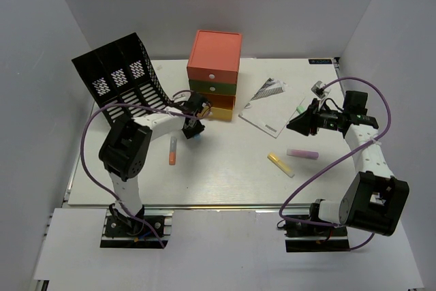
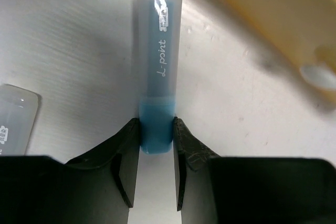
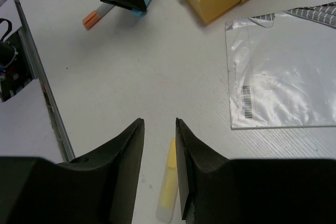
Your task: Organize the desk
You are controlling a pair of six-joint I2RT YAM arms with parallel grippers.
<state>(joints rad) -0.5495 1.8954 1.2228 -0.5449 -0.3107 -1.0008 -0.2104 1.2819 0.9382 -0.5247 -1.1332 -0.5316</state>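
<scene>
1. Top view: the counter [image 1: 225,175] spans the scene; left gripper [image 1: 193,131] low near drawers [image 1: 214,66], right gripper [image 1: 293,126] hovering.
2. Left wrist: jaws clamp blue pen [image 2: 160,51] by its end; it may pivot or slip.
3. Right wrist: jaws apart, empty.

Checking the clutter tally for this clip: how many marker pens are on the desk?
5: blue marker in the left gripper; orange marker beside it; yellow marker and pink marker centre-right. A green marker by the notebook is the fifth.
</scene>
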